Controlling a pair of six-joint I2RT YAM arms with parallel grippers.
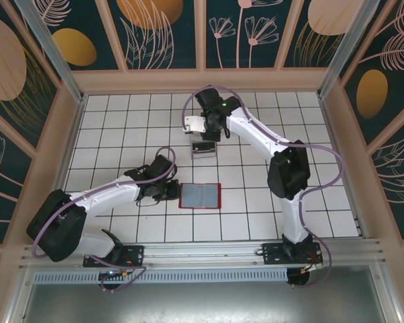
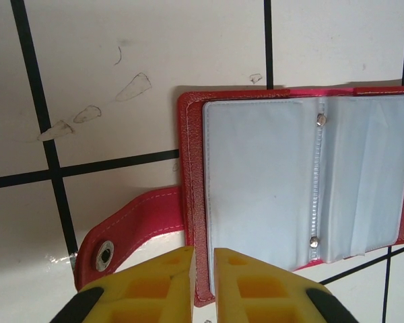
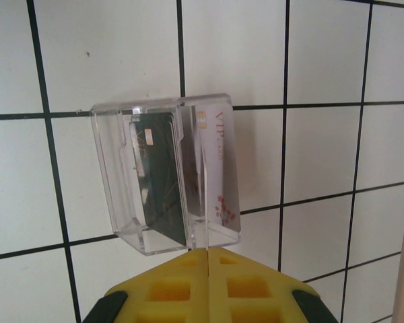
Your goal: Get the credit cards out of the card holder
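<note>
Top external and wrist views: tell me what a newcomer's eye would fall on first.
The red card holder lies open in the middle of the tiled table, pale pockets facing up, with the left gripper at its corner beside the snap tab. Farther back, a clear plastic box holds a dark card and a white VIP card, just at the tip of the shut right gripper.

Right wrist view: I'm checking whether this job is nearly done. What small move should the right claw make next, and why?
Probably open the right claw over the small clear plastic box. Its jaws seem shut on something thin, a dark card and a white VIP card already stand in the box, and the open red folding wallet has empty-looking pockets.
</note>
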